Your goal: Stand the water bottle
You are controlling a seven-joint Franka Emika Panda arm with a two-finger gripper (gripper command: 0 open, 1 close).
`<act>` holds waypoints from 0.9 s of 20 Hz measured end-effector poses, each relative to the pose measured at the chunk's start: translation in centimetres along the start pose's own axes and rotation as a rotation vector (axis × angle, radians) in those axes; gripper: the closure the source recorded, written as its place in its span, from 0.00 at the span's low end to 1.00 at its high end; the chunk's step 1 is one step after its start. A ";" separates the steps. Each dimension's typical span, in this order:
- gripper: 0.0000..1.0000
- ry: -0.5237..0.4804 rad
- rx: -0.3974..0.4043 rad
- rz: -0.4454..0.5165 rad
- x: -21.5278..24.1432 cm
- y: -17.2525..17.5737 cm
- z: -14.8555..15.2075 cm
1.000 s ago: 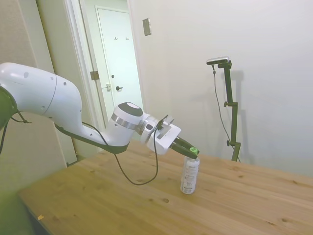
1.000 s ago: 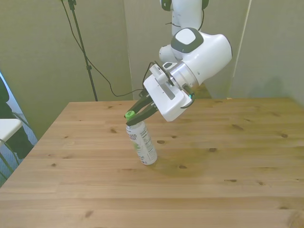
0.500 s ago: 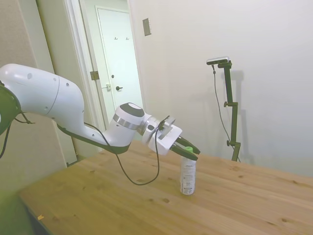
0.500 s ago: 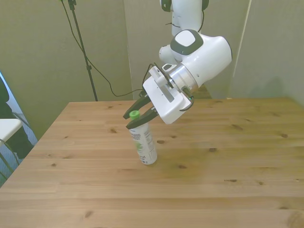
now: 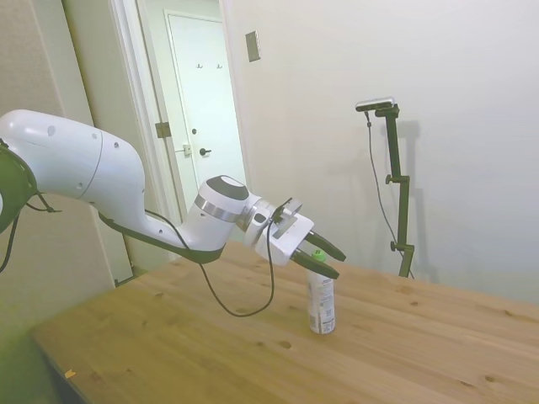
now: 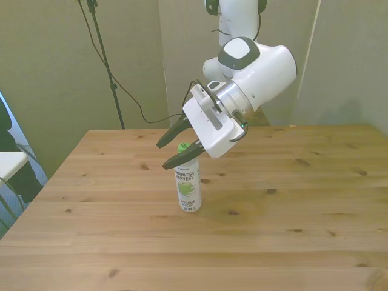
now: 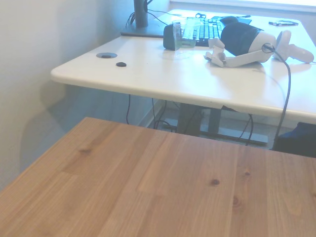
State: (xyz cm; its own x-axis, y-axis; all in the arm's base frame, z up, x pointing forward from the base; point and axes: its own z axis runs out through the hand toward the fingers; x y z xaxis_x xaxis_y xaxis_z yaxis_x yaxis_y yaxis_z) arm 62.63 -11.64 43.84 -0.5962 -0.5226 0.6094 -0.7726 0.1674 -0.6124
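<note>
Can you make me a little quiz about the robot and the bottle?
1. True or false: the water bottle stands upright on the table.
2. What colour is the bottle's cap?
3. The gripper is: A) open, fingers either side of the cap; B) squeezing the label; C) resting flat on the table.

Key: 1 true; 2 green; 3 A.

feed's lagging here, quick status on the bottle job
Gripper jaws open, straddling the cap, not gripping. Water bottle upright on the table. Nothing in the way.
</note>
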 end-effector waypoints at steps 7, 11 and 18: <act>0.00 -0.031 -0.033 -0.003 1.3 -0.6 -0.2; 0.00 -0.125 -0.039 -0.037 4.3 -1.7 -2.9; 0.00 -0.409 -0.063 -0.202 7.5 1.6 -10.6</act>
State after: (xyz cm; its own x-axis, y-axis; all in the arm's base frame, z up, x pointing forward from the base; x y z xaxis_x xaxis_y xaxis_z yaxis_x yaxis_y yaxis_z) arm 54.60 -6.43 52.76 -0.3067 -0.8350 0.4568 -0.8839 0.0718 -0.4622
